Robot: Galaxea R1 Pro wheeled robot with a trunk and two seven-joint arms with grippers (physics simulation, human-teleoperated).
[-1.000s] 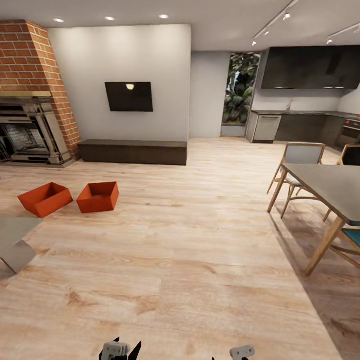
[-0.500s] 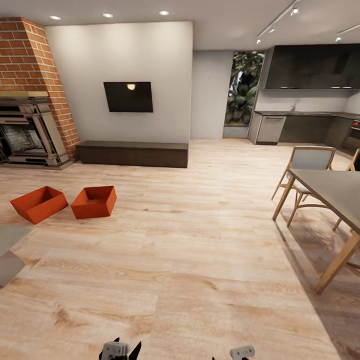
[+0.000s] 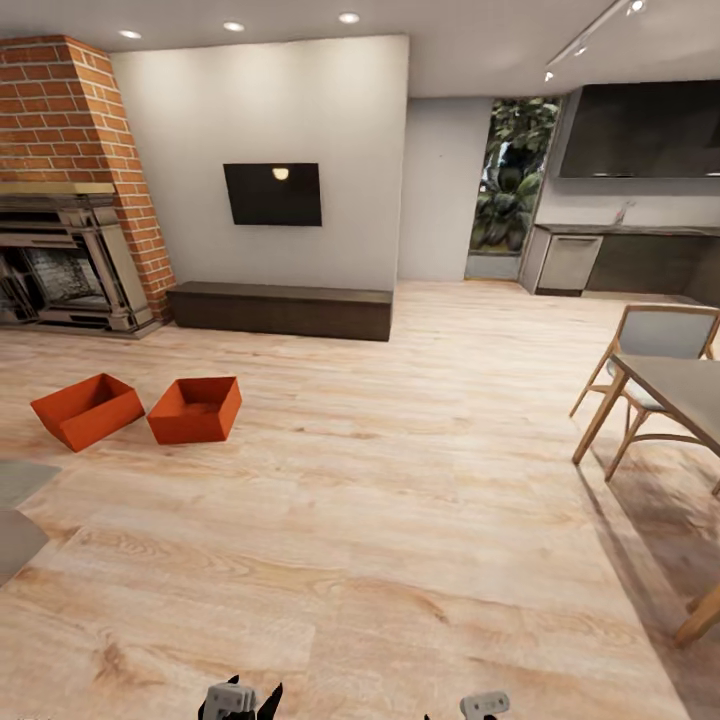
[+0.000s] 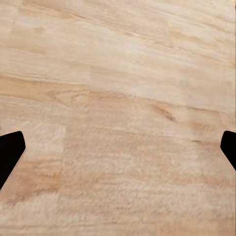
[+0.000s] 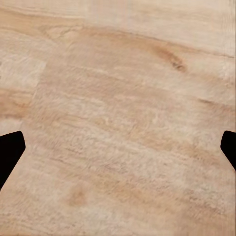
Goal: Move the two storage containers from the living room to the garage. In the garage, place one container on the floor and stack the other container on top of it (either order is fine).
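Two orange-red open-top storage containers stand side by side on the light wood planks of the living room, at the head view's left: one [image 3: 88,410] turned at an angle, the other [image 3: 196,408] just right of it. Both are several steps ahead of me. My left gripper [image 3: 240,699] and right gripper [image 3: 485,705] peek in at the head view's lower edge. In the wrist views the left gripper [image 4: 118,152] and the right gripper [image 5: 118,152] are open, fingertips wide apart over bare planks. The garage and its floor are out of view.
A red-brick fireplace [image 3: 70,200], a wall-mounted black TV [image 3: 272,194] and a low dark bench [image 3: 280,309] line the far wall. A dining table [image 3: 680,395] with chairs [image 3: 655,345] stands at the right. A grey furniture corner [image 3: 15,520] juts in at the left edge. A kitchen lies at the back right.
The whole head view has shifted: the camera moved forward and turned left, so the table slid toward the right edge. The containers lie as before. Both grippers are unchanged.
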